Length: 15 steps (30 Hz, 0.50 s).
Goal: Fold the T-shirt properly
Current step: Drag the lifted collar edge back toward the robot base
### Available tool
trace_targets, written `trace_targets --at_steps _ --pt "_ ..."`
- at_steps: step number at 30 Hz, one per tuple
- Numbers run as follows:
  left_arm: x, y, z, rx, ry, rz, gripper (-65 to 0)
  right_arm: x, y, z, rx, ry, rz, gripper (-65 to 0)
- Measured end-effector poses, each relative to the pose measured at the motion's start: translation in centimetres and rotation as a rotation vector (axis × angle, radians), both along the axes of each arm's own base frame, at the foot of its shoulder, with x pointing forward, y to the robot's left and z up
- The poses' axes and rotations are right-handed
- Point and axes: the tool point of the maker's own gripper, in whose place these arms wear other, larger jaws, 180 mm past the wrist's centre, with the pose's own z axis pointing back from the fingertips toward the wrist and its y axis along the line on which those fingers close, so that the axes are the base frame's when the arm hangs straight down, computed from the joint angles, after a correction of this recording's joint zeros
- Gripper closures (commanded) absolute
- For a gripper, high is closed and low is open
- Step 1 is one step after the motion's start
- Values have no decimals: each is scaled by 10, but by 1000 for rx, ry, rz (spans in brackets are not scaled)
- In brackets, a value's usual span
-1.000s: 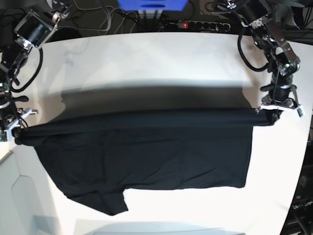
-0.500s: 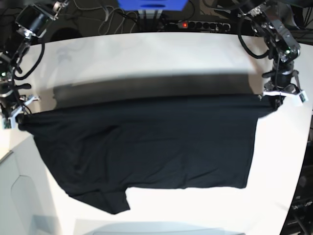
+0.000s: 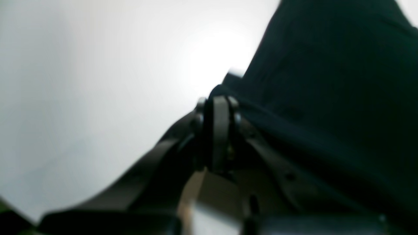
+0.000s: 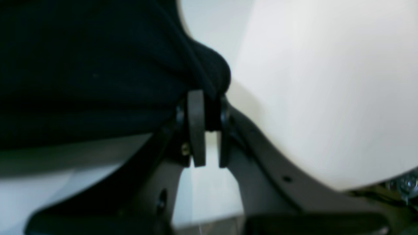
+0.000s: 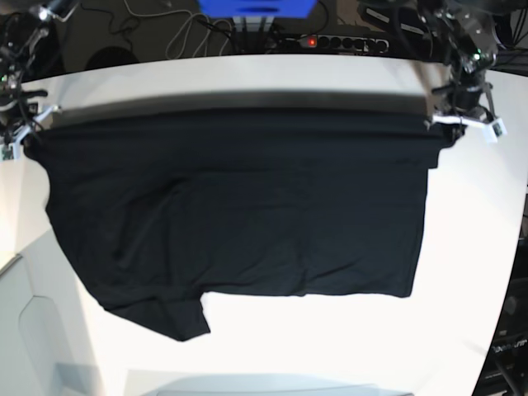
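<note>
T-shirt (image 5: 239, 206), plain black, spread wide, top corners pinched, sleeve lower left

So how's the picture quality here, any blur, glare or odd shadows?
Left wrist view: soft and out of focus, a bright glare patch on the table beside the T-shirt. Right wrist view: also blurred, the cloth nearly featureless black, the right pincer only roughly sharp. Base view: sharper, edges bowed by the wide lens, a dark shadow band along the shirt's far edge.

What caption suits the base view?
Two claws, left and right, hold a black T-shirt stretched over a white table.
</note>
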Motion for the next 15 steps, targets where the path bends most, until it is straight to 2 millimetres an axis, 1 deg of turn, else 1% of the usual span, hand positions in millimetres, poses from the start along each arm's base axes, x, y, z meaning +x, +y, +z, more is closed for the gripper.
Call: trace_targets --at_steps 4,6,8,10,12,15 --pt "-13 -1 -7 -1 29 11 -1 -24 8 -16 19 57 -6 0" --pt "-25 -1 -12 2 55 12 -1 -29 9 -18 19 51 1 0" --pt "-40 -3 -19 -4 93 22 -1 -30 12 -17 24 30 8 0" --pt "-54 -8 -27 -20 125 40 -1 -36 15 -21 31 37 10 0" --pt "-58 -9 -30 -26 137 43 -1 -41 16 -24 34 51 7 0" --pt "-60 -8 -29 -22 135 42 -1 -47 16 -26 34 62 1 0"
